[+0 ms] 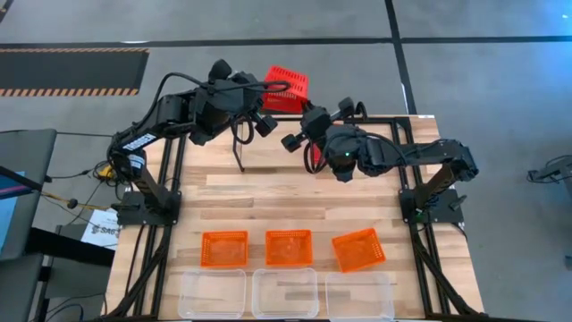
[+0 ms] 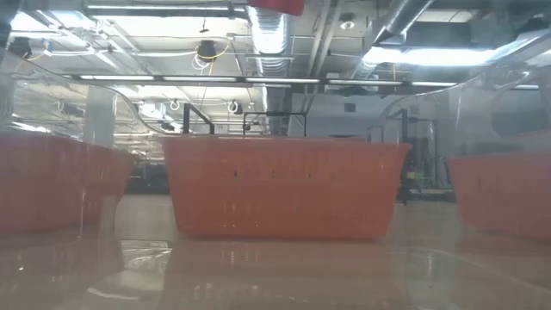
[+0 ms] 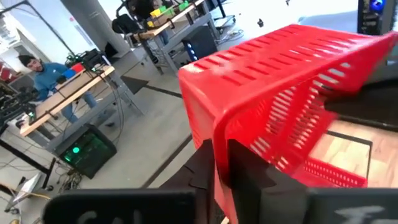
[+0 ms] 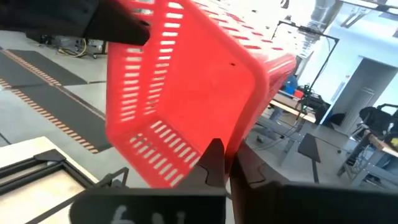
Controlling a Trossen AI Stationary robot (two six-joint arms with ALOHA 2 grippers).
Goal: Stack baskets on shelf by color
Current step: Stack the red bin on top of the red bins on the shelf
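Observation:
A red basket (image 1: 286, 88) is held high beyond the table's far edge, tilted; its underside shows at the top of the low view (image 2: 275, 6). My left gripper (image 1: 266, 91) is shut on its left side and my right gripper (image 1: 307, 113) is shut on its near right side. A second bit of red (image 1: 313, 159) shows under my right arm; what it is cannot be told. Three orange baskets (image 1: 290, 248) stand in a row on the table, and three clear baskets (image 1: 285, 292) stand along the near edge. The shelf is mostly hidden under the arms; one thin black upright (image 1: 239, 156) shows. My left gripper pinches the red basket's slotted side wall (image 3: 219, 134) near a corner, one finger inside and one outside. The basket is lifted clear and tilted, its open side turned toward the table. My right gripper pinches the red basket's wall at its rim (image 4: 231, 144) near a rounded corner, between its two fingers (image 4: 214, 158). The basket is lifted clear and tilted above the fingers. The left gripper (image 4: 118, 22) shows on the basket's opposite side.
The black tube frame (image 1: 411, 179) runs along the table's sides and far edge. The right orange basket (image 1: 357, 249) sits askew. Bare wood (image 1: 286, 192) lies between the arms and the orange row. A person (image 3: 43, 68) sits at a bench in the room beyond.

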